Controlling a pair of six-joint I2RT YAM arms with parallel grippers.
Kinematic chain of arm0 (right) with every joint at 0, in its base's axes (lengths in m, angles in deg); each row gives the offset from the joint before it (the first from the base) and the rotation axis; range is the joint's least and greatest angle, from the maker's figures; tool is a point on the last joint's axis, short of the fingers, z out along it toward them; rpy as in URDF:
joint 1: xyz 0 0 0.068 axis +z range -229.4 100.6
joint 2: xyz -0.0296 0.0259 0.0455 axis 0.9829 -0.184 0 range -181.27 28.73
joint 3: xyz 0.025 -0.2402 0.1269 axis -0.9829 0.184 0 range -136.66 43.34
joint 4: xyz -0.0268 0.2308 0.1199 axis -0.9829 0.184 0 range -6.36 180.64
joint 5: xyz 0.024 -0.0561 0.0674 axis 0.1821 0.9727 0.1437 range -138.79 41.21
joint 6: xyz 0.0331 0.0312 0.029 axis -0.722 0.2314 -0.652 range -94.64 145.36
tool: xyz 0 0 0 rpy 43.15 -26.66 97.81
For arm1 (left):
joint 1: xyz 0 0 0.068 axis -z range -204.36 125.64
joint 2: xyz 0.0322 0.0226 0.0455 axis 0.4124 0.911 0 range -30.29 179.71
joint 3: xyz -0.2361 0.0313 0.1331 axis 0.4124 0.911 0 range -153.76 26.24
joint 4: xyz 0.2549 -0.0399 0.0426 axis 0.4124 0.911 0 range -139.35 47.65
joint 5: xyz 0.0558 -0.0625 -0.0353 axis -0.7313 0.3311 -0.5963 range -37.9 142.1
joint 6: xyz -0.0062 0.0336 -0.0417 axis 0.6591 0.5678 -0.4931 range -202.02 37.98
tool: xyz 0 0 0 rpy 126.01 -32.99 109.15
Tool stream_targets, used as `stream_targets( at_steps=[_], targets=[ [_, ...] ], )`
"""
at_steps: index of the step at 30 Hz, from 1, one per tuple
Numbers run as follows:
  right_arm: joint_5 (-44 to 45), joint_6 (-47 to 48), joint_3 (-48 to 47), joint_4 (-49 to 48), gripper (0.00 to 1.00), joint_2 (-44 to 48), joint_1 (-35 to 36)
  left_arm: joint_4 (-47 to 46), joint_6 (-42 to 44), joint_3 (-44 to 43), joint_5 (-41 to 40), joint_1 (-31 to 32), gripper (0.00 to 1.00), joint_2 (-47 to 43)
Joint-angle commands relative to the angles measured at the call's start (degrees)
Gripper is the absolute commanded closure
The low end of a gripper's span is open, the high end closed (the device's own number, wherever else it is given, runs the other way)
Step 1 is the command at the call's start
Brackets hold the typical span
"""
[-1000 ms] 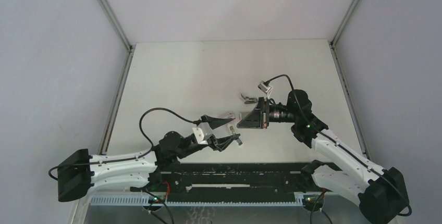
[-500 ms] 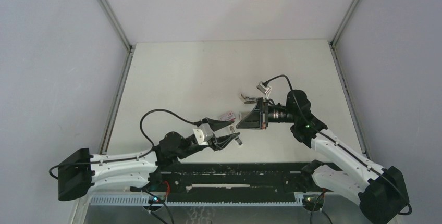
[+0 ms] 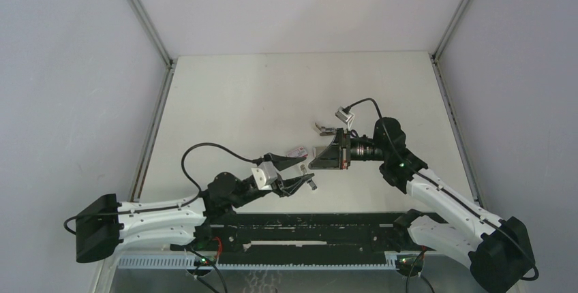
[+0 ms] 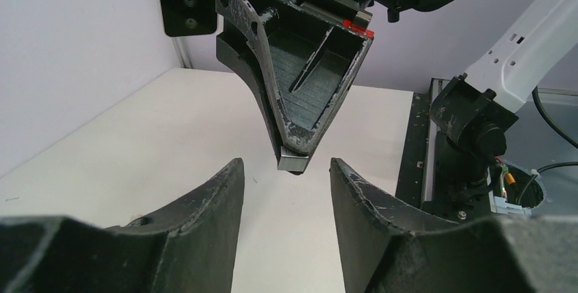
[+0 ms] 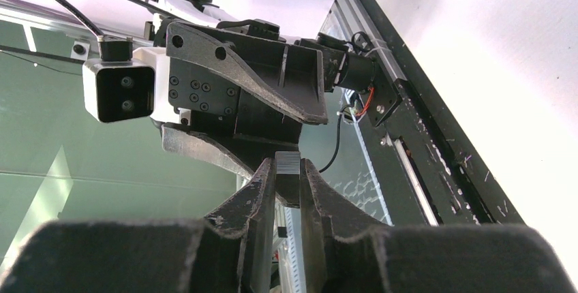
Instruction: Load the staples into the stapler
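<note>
Right gripper [image 5: 287,177]: clamped on staples [image 5: 287,163], held at its fingertips.
Left gripper [image 4: 286,170]: fingers spread apart; staples just ahead.

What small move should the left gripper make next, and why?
Probably ease the left gripper forward around the staples: it is open, and the right gripper holds them pinched just ahead of the open gap.

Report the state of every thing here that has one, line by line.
Black left gripper: open, empty.
Black right gripper: shut on the staples.
Small grey block of staples: held aloft.
Tiny white plastic stapler: lying on table, ungripped.
Red-and-white cardboard box: lying on table.
</note>
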Motion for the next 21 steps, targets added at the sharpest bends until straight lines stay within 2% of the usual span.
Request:
stream_targets(
  at_steps=[1,8,17,19,21],
  targets=[
    [-0.36,0.62,-0.28,-2.02,0.83,0.10,0.49,-3.39,0.87,-4.04,0.98,0.39,0.47,-0.86],
    [-0.44,0.93,-0.28,-1.63,0.84,0.12,0.56,-3.39,0.12,-4.42,1.84,0.34,0.57,-0.25],
    [-0.05,1.48,-0.30,-1.03,0.84,0.26,0.56,-3.37,-1.06,-4.85,2.45,0.39,0.64,0.44],
    [0.12,1.15,-0.30,-1.33,0.84,0.45,0.56,-3.35,-1.31,-4.77,2.56,0.39,0.64,0.72],
    [0.11,0.96,-0.28,-1.53,0.84,0.64,0.56,-3.32,-1.66,-4.64,2.35,0.41,0.58,0.83]
  ],
)
